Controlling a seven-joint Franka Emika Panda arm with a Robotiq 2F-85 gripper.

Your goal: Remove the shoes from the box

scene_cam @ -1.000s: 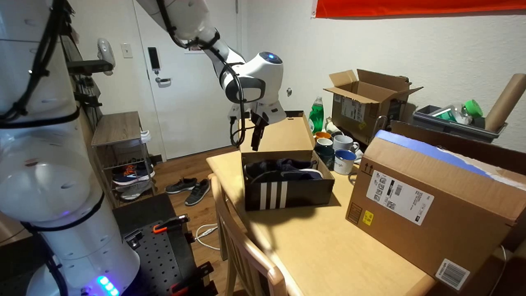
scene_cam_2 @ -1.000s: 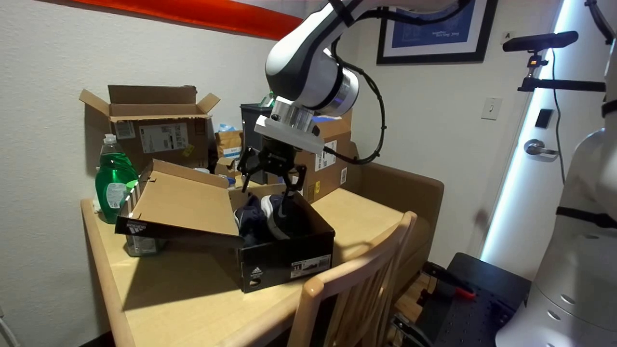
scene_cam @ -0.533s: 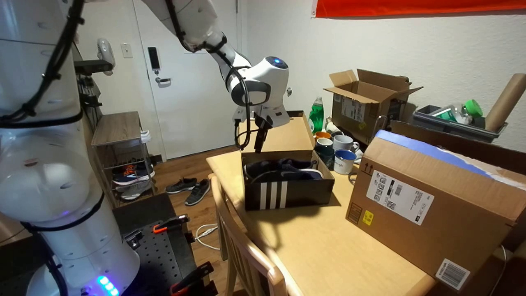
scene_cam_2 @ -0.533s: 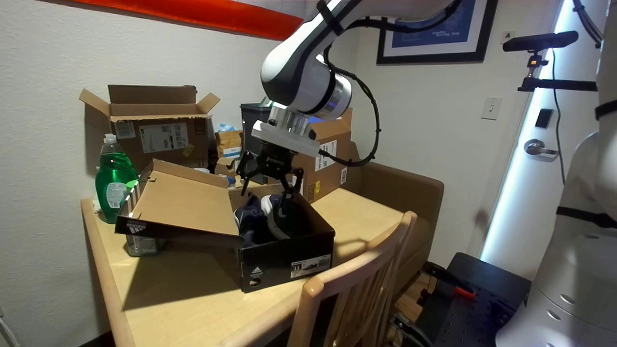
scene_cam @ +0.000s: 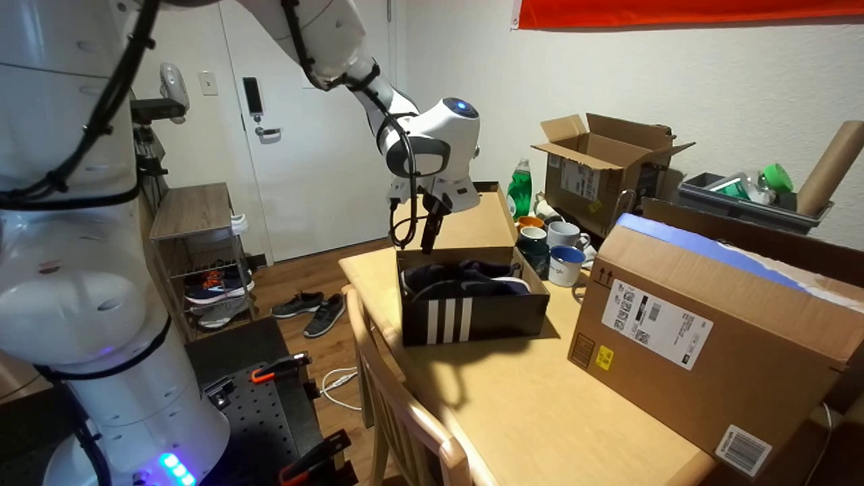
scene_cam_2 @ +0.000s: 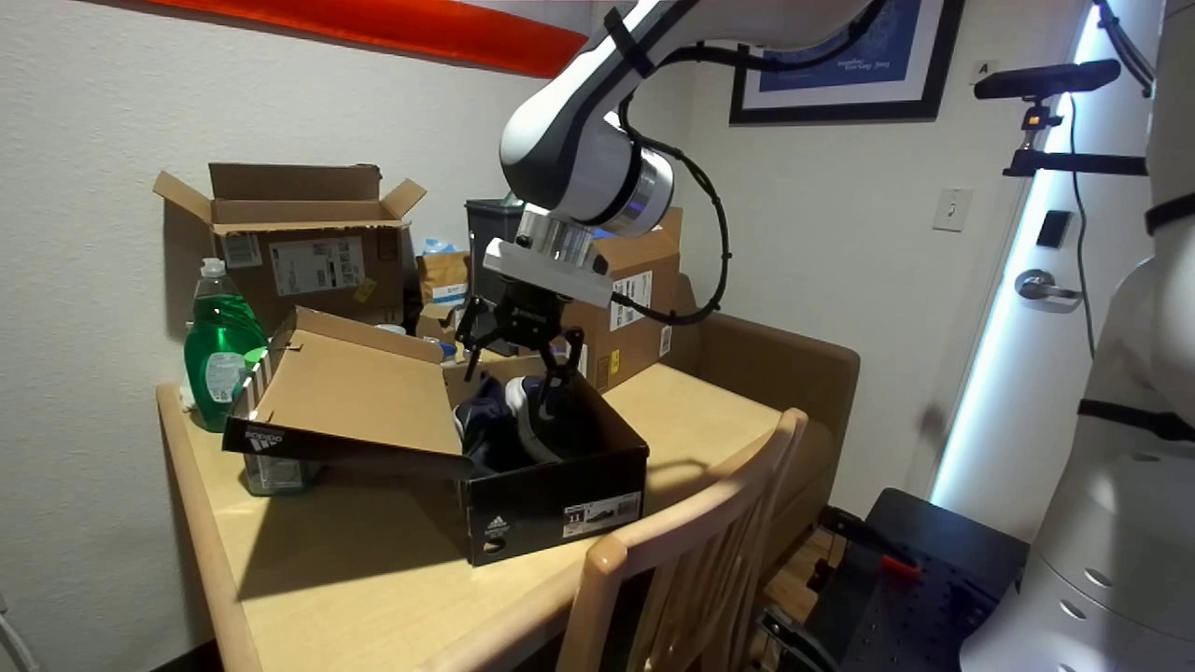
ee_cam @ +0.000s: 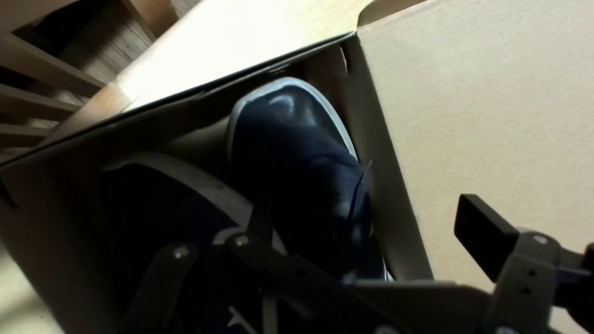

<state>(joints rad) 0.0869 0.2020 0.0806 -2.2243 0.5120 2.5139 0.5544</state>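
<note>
As dark navy shoes with whitish soles (ee_cam: 297, 139) are lying in a black cardboard shoebox with three white stripes (scene_cam: 503, 318), a black two-fingered gripper (scene_cam_2: 509, 383) is hanging above

While the box's hinged cardboard lid with a tan inside (scene_cam_2: 364, 383) is leaning back, both shoes are lying close together inside. Over them, the gripper's jaws are standing wide apart: in the wrist view, one black finger (ee_cam: 485, 236) is showing against the lid and the other against the shoes. Whether that one is touching a shoe, the views are leaving unclear. The box is resting on a pale wooden table (scene_cam: 540, 385), beside which a slatted light-wood chair (scene_cam_2: 691, 527) is standing. Near the lid, a clear bottle of green liquid (scene_cam_2: 219, 341) is standing, and near it a brown cardboard carton with raised flaps (scene_cam_2: 317, 266). At one end of the table, a large brown cardboard carton with a white label (scene_cam: 695, 385) is sitting.
</note>
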